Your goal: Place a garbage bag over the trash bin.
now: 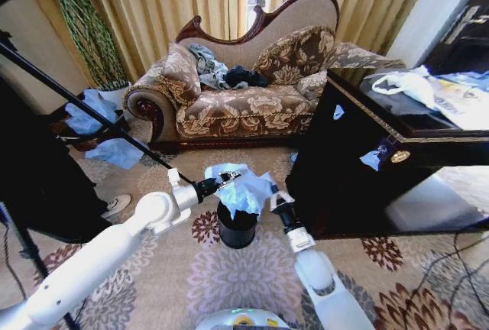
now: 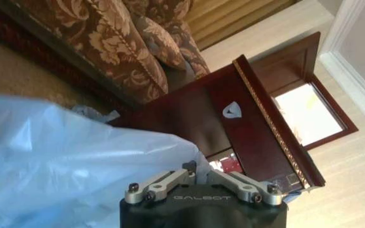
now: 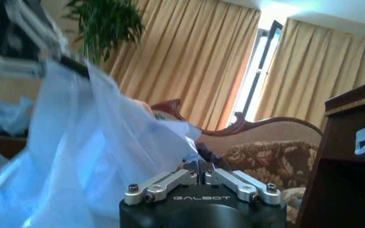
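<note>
The trash bin (image 1: 237,227) stands on the patterned carpet (image 1: 237,276) between the two arms, with the garbage bag (image 1: 243,189) bunched just above its mouth. The left gripper (image 1: 227,179) and right gripper (image 1: 272,195) each pinch an edge of the bag (fingers pressed together). Behind stands the floral sofa (image 1: 237,108).

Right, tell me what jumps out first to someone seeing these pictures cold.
The pale blue garbage bag, bunched in mid-air just above the black trash bin on the patterned carpet. The left gripper and the right gripper pinch it from opposite sides. Behind them an ornate floral sofa stands before gold curtains.
</note>
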### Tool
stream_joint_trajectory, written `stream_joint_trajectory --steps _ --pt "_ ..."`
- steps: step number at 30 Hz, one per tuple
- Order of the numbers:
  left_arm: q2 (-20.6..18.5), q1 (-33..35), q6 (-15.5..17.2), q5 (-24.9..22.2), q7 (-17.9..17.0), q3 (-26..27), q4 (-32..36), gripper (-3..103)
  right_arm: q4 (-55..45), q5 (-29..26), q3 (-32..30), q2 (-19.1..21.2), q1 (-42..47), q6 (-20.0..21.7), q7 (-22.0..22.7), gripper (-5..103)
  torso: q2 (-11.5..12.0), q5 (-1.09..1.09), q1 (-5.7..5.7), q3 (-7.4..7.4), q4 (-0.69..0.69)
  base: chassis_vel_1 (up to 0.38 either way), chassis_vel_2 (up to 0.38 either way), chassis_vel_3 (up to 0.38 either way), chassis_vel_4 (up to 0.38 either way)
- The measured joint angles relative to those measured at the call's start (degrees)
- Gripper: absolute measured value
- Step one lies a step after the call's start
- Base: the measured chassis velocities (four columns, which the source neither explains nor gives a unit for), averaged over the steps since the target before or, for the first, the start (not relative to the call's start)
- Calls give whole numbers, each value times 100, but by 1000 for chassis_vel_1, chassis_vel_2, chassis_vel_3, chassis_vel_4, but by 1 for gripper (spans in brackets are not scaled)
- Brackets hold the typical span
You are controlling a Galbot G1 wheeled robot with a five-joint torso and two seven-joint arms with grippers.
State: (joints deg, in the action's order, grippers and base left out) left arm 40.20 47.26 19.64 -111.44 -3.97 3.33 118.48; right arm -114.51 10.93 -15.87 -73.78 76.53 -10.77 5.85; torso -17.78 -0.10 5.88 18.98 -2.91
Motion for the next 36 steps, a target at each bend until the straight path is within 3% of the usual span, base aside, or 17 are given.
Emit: stream_joint_trajectory --steps 10,22,30,36 --pt "50 26 -4 38 31 31 -119 0 76 -247 78 -75 950 -205 -342 0 0 -1 -1 -1 -2 0 0 0 0" --pt "136 39 4 100 44 -90 -164 0 699 -90 685 -559 393 -140 -443 0 0 1 -1 0 0 0 0 0 0" --pt "152 -4 14 101 45 -167 -201 0 702 -137 899 -580 346 -126 -478 0 0 0 -1 0 0 0 0 0 0" --pt "98 4 17 99 45 -263 -115 0 1066 -299 883 -707 -156 -117 -490 0 0 1 -1 0 0 0 0 0 0"
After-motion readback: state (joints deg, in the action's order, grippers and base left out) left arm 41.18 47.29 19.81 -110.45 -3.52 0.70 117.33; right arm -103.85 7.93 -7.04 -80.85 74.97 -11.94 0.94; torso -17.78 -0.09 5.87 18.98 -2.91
